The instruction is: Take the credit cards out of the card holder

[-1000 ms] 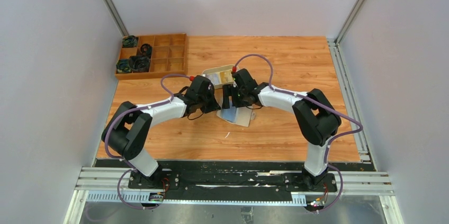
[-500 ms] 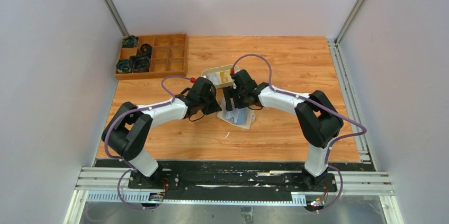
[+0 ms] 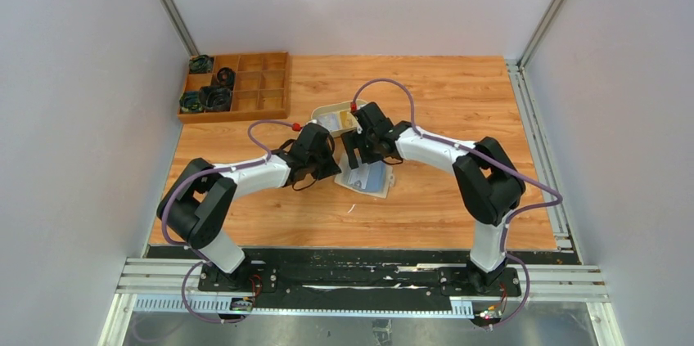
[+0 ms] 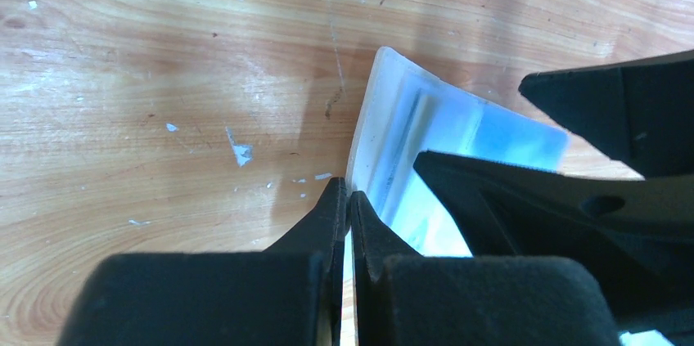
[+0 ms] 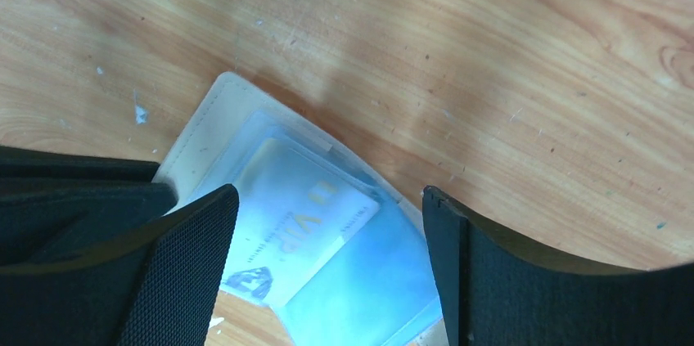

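The holder [image 3: 370,182] is lying open and flat near the middle of the table [image 3: 442,92], between the two arms. A pale card [image 5: 304,227] marked VIP is sitting in its blue inner face. The left claw [image 4: 347,199] is pinching the holder's cream edge, with its fingers pressed together on it. The right claw [image 5: 327,199] is hanging over the card with its fingers spread wide; whether they touch it cannot be told. The tray [image 3: 321,110] is lying near the holder's far side. Bare wood is showing at the holder's right and near edges. The organizer [image 3: 245,114] is standing well apart, at the far left.
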You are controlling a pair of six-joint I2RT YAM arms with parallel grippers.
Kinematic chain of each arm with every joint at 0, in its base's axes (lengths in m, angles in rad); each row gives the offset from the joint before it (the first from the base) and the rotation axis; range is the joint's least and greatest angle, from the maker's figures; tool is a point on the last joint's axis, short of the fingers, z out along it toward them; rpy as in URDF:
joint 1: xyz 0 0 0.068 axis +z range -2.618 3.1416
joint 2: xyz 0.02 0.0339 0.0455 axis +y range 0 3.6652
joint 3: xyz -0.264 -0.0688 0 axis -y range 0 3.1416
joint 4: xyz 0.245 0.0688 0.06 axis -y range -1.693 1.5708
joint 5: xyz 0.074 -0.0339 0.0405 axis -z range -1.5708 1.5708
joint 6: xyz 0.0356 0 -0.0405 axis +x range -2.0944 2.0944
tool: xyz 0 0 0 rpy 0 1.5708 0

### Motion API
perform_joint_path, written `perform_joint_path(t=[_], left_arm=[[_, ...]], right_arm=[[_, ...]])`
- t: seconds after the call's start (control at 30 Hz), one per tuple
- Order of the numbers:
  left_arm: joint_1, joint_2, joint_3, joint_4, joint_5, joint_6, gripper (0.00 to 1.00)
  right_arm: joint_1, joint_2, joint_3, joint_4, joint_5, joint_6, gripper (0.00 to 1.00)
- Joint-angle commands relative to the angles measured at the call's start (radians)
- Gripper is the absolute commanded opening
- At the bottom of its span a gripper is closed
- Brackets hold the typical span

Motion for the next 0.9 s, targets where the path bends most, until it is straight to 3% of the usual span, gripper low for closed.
perform_joint_path(t=[0.0,0.3,0.5,0.7,0.87], left_arm=[[-0.009,-0.006,-0.023,-0.004,-0.062,-0.01,0.0],[-0.013,0.007,-0.059,0.021,-0.075,-0.038,0.0],[-0.013,0.028,-0.082,0.027,-0.104,-0.043,0.0],[-0.016,0.04,-0.104,0.028,-0.127,-0.046,0.0],[-0.017,0.051,-0.112,0.027,-0.142,-0.047,0.0]], right_arm=[[0.004,0.064,0.063,-0.082,0.039,-0.05,0.87],[0.0,0.008,0.059,0.006,-0.039,-0.037,0.88],[-0.082,-0.14,-0.147,0.238,-0.196,0.095,0.93],[-0.137,-0.197,-0.382,0.533,-0.423,0.248,0.89],[-0.135,-0.17,-0.441,0.682,-0.517,0.353,0.83]])
